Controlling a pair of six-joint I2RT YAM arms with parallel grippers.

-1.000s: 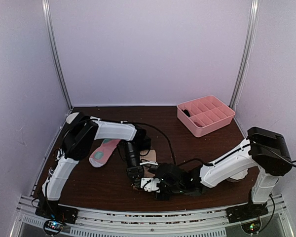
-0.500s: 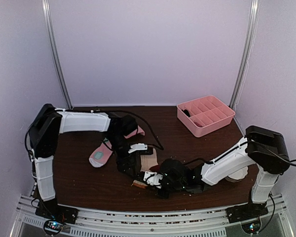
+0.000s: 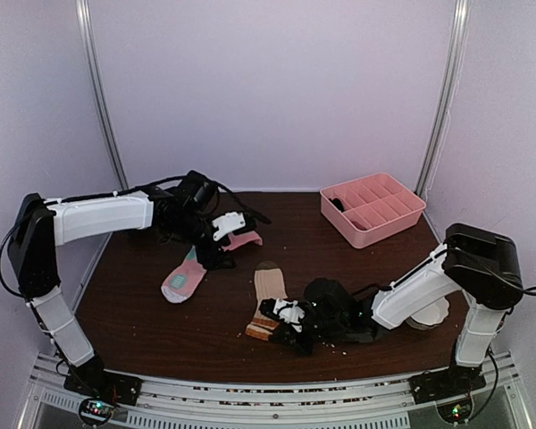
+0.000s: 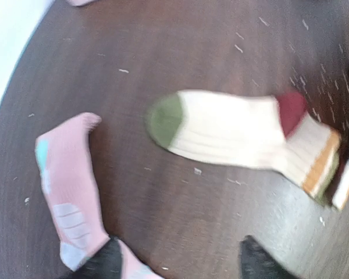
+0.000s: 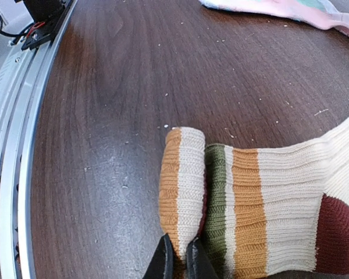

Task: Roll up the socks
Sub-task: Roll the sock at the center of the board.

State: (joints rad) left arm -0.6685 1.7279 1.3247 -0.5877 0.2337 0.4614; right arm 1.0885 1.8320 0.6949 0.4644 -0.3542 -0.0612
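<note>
Step in hand: rolling the beige sock (image 5: 267,192), barely started. Your right gripper (image 5: 175,256) is clamped on the orange-striped cuff, which is not yet folded over the leg. The sock lies flat on the desk (image 3: 161,331), near the front edge. The next move calls for carrying the cuff toward the olive toe and keeping the turn tight, since the ribbed knit looks soft and springy. Your left gripper (image 4: 180,264) hangs spread and empty above the pink sock (image 4: 67,186), which lies flat and smooth-knit off to the left.
</note>
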